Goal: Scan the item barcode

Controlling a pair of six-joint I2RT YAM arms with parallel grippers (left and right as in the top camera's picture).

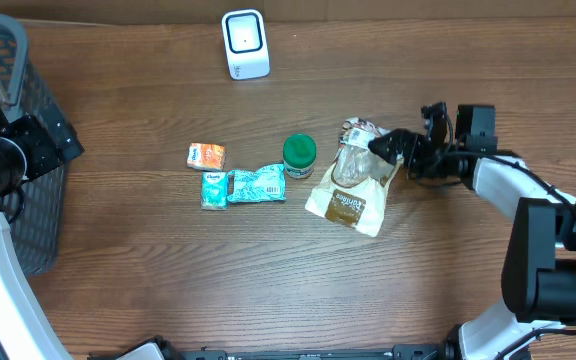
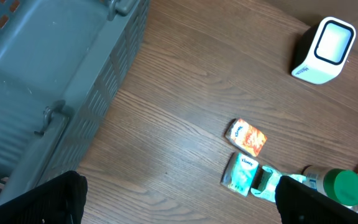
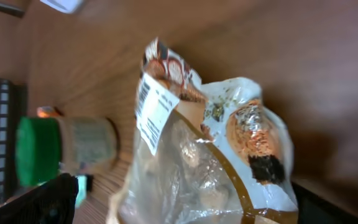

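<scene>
The right pincer (image 1: 386,143) is spread wide and nothing is gripped. The bag (image 3: 204,162) lies just ahead of its jaws, with the barcode label (image 3: 151,112) turned towards it. Beyond the bag a jar (image 3: 61,152) is seen, and well past that the scanner (image 1: 245,44). The left pincer (image 2: 179,208) is also fully open and empty, with a basket (image 2: 55,56) ahead to its left.
</scene>
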